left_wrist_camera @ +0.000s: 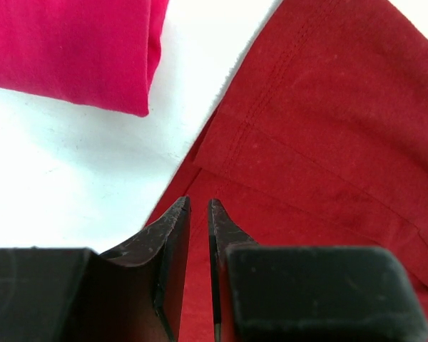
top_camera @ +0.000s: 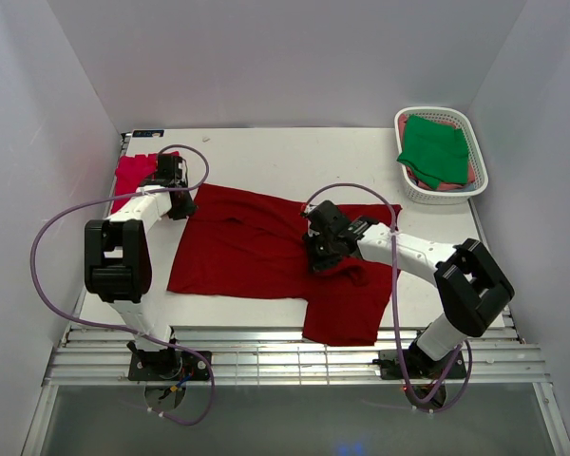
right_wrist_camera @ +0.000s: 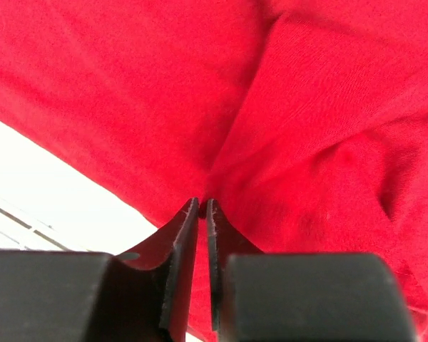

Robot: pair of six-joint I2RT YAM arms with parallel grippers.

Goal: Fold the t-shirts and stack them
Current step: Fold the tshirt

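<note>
A large dark red t-shirt (top_camera: pixel 237 252) lies spread across the middle of the table, its right part bunched and hanging over the front edge. My left gripper (top_camera: pixel 181 209) is at its far left corner, jaws nearly together on the cloth edge (left_wrist_camera: pixel 328 128). My right gripper (top_camera: pixel 321 264) is just starting to open over a fold of the same shirt (right_wrist_camera: pixel 164 92) near its middle right. A folded pinkish-red t-shirt (top_camera: pixel 133 176) lies at the far left, also in the left wrist view (left_wrist_camera: pixel 71 50). A green t-shirt (top_camera: pixel 435 147) lies folded in the basket.
The white slotted basket (top_camera: pixel 479 183) stands at the far right corner, with some pink cloth under the green shirt. White walls close in the table on three sides. A metal rail (top_camera: pixel 294 361) runs along the near edge.
</note>
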